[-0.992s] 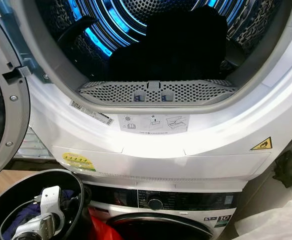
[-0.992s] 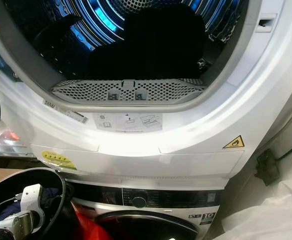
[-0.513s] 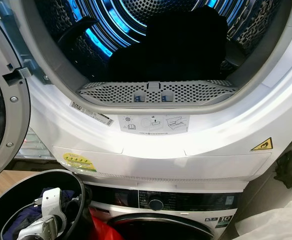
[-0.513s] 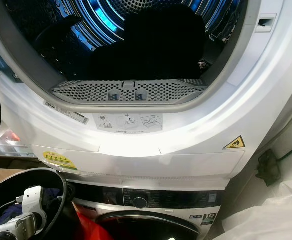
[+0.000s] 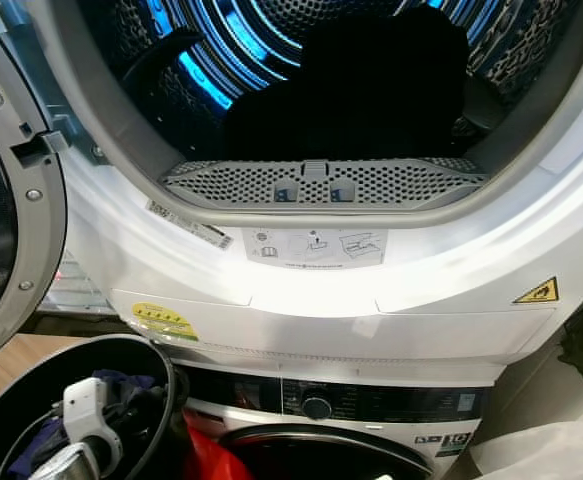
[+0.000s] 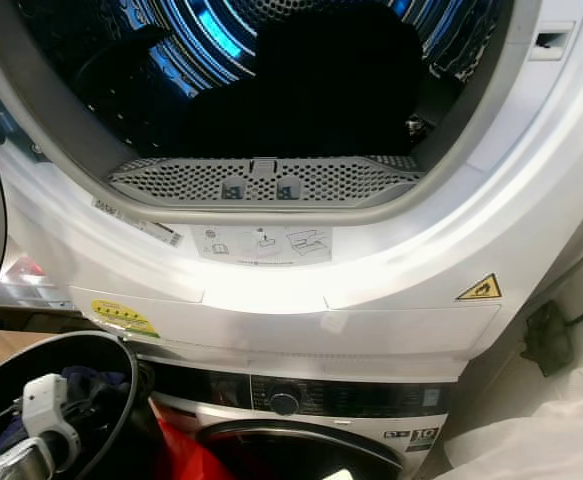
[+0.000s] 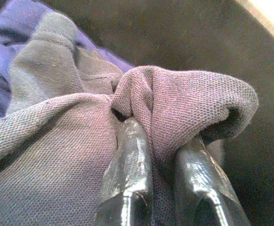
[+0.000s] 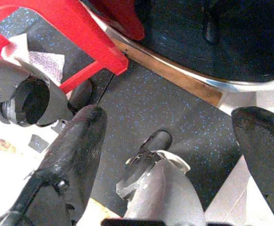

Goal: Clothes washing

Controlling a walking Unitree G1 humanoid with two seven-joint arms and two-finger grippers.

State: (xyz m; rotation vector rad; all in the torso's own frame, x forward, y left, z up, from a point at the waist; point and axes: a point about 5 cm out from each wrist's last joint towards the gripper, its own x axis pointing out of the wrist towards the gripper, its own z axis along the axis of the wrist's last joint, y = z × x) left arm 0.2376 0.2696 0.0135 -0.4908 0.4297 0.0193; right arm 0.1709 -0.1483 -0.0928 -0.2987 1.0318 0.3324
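stacked laundry machines seen from above and in front. upper machine: dryer (image 5: pixel 391 300) with its door (image 5: pixel 6 200) swung open to the robot's left; the blue-lit drum (image 5: pixel 221 60) holds a dark heap of clothes (image 5: pixel 361 85) behind the perforated grey lint filter (image 5: pixel 321 182). a yellow warning triangle (image 5: pixel 537 292) sits on the white front at the right. lower machine: washer (image 5: pixel 371 415) with a control knob (image 5: pixel 317 408) on its dark panel. at lower left, a black round basket (image 5: pixel 166 375) stands just beside the washer. left arm (image 5: pixel 81 415) reaches down into the basket; its left pincer (image 7: pixel 167 160) is pressed together on a fold of purple-grey knitted garment (image 7: pixel 71 136), which lies inside the basket. right pincer (image 8: pixel 174 136) hangs with its fingers (image 8: pixel 80 141) spread wide above a dark speckled floor (image 8: pixel 174 99), near a red plastic stool (image 8: pixel 71 28).
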